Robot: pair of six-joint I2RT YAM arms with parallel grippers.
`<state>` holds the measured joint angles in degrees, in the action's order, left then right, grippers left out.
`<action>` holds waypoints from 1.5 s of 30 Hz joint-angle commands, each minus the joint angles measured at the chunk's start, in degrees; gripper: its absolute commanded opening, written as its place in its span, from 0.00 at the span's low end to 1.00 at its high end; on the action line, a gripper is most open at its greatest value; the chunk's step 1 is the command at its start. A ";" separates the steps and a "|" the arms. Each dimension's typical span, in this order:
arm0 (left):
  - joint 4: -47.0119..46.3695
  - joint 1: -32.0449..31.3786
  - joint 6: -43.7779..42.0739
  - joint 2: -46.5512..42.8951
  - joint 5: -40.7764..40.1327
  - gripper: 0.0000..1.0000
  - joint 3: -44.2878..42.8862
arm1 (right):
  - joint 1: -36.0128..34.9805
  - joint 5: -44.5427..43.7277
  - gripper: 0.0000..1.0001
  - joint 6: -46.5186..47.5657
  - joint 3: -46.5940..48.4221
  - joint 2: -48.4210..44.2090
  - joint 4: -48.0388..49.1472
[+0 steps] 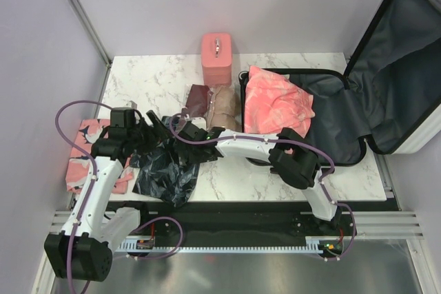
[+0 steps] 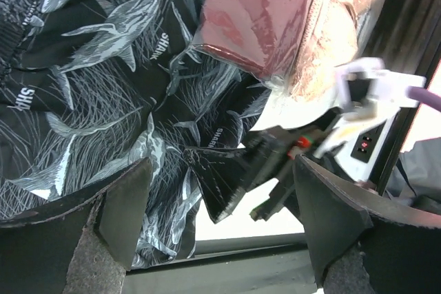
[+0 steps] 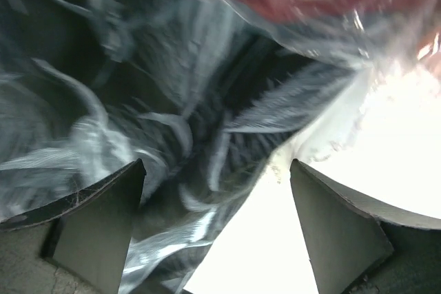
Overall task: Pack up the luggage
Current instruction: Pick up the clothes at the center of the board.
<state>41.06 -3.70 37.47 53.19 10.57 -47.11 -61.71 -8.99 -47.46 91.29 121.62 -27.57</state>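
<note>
Right of the right claw (image 1: 181, 127), luggage (image 1: 406, 67) lies open.

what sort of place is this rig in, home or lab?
Probably a lab test cell, not a home: plain walls box in a marble-top table, with an aluminium frame rail along its near edge.

Saw bare surface (image 1: 148, 82) open at the back-left corner and along the near edge between the black shark-print garment (image 1: 165, 173) and the luggage (image 1: 337, 125). Found the middle crowded: 2 bagged items (image 1: 222, 105) just beyond the garment, a pink case (image 1: 216, 56) behind them. Found the left gripper (image 1: 157, 130) and right gripper (image 1: 187, 134) close together over the garment, jaws spread, little room between. Noted a pink cloth (image 1: 279, 105) filling the luggage's left part, grey lining bare beyond it.
</note>
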 commanded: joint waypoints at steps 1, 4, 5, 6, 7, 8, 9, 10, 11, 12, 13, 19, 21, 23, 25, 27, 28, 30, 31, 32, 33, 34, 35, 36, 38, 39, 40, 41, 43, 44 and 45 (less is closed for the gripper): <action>-0.10 -0.69 -0.56 -0.02 -0.20 0.90 -2.28 | -0.78 -2.35 0.94 -1.76 2.84 0.89 -4.68; -0.10 -1.04 -0.47 -0.28 -0.28 0.91 -1.93 | -0.95 -1.03 0.90 -1.50 3.55 1.86 -4.86; -0.19 -0.95 -0.38 -0.19 -0.28 0.91 -1.76 | -0.95 -0.59 0.88 -1.41 4.16 2.30 -4.77; -0.10 -0.95 -0.38 -0.28 -0.28 0.91 -1.67 | -1.04 0.11 0.81 -1.32 4.51 3.00 -4.68; -0.19 -1.04 -0.38 -0.28 -0.20 0.91 -1.49 | -1.04 0.73 0.76 -1.32 4.86 3.27 -4.77; -0.19 -0.95 -0.38 -0.37 -0.20 0.91 -1.49 | -1.04 2.12 0.72 -1.32 5.13 3.44 -4.77; -0.19 -1.04 -0.30 -0.37 -0.28 0.91 -1.49 | -1.13 2.75 0.65 -1.14 5.13 3.53 -4.51; -0.19 -1.04 -0.38 -0.54 -0.28 0.91 -1.49 | -1.13 3.19 0.61 -0.97 5.04 3.45 -4.42; -0.19 -1.04 -0.56 -0.46 -0.28 0.91 -1.49 | -1.04 4.15 0.57 -0.88 4.61 3.36 -4.42; -0.19 -1.04 -0.56 -0.54 -0.28 0.91 -1.40 | -1.13 4.60 0.49 -0.79 4.43 2.92 -4.33; -0.10 -1.04 -0.56 -0.54 -0.46 0.92 -1.32 | -1.13 4.86 0.45 -0.53 4.08 2.74 -4.33; -0.01 -1.04 -0.74 -0.54 -1.25 0.93 -0.61 | -1.04 7.41 0.01 3.25 3.28 -0.15 -4.51; -0.10 -1.04 -0.56 -0.46 -1.51 0.93 -0.18 | -0.95 8.90 0.00 4.56 3.37 -1.21 -4.51; -0.01 -1.04 0.05 -0.10 -1.43 0.93 0.35 | -1.04 11.27 0.00 5.18 2.85 -2.61 -4.59; -0.01 -0.95 0.49 0.07 -1.34 0.93 0.71 | -1.13 12.59 0.00 6.15 2.41 -3.67 -4.95; -0.01 -0.95 0.50 0.16 -1.43 0.93 0.71 | -1.04 12.42 0.00 7.46 2.23 -5.34 -5.73; -0.10 -0.95 0.41 0.25 -1.51 0.93 0.53 | -1.04 11.99 0.00 7.91 2.49 -5.78 -6.00; -0.10 -0.95 0.15 0.33 -1.34 0.93 -0.08 | -1.04 11.11 0.00 8.70 3.37 -7.01 -7.84; -0.10 -1.04 -0.12 0.34 -1.43 0.93 -0.52 | -1.04 10.84 0.00 9.49 4.59 -7.19 -8.63; -0.10 -1.04 -0.47 0.51 -1.43 0.93 -0.87 | -1.04 10.32 0.00 9.75 5.21 -7.54 -9.86; -0.10 -1.04 -1.17 0.77 -1.60 0.93 -1.57 | -1.04 10.14 0.00 9.93 5.74 -7.80 -10.30; -0.10 -1.04 -1.35 0.95 -1.95 0.93 -1.84 | -0.95 10.14 0.00 10.02 6.79 -7.98 -10.66; -0.10 -1.04 -1.61 1.13 -2.04 0.93 -2.02 | -0.95 9.96 0.00 10.11 7.24 -8.24 -11.01; -0.19 -1.04 -1.79 1.48 -2.04 0.93 -1.84 | -0.78 9.96 0.00 10.20 7.85 -8.51 -11.27; -0.19 -1.04 -1.44 1.48 -1.61 0.93 -1.49 | -0.52 9.96 0.00 10.37 9.61 -8.60 -12.32; -0.54 -1.04 -0.83 1.39 -0.99 0.93 -0.97 | -0.34 9.96 0.00 10.55 10.31 -8.51 -12.76; -0.71 -1.04 -0.56 1.13 -0.64 0.93 -0.79 | -0.16 10.05 0.00 10.81 11.71 -8.51 -13.64; -0.98 -1.04 -0.47 1.21 -0.20 0.93 -0.61 | 0.19 10.14 0.00 11.42 12.33 -8.51 -14.17; -1.24 -1.04 -0.30 1.30 0.33 0.93 -0.35 | 0.63 10.14 0.00 12.21 14.35 -8.59 -15.40; -1.33 -1.04 -0.38 1.39 0.59 0.93 -0.44 | 0.98 10.31 0.00 13.09 15.05 -8.68 -16.80; -1.42 -1.04 -0.47 1.39 0.68 0.93 -0.78 | 1.15 10.57 0.00 13.36 15.67 -8.86 -17.60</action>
<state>40.99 -4.64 37.45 54.65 10.13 -46.85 -61.54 1.48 -36.45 102.83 116.18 -41.82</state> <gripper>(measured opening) 0.931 0.022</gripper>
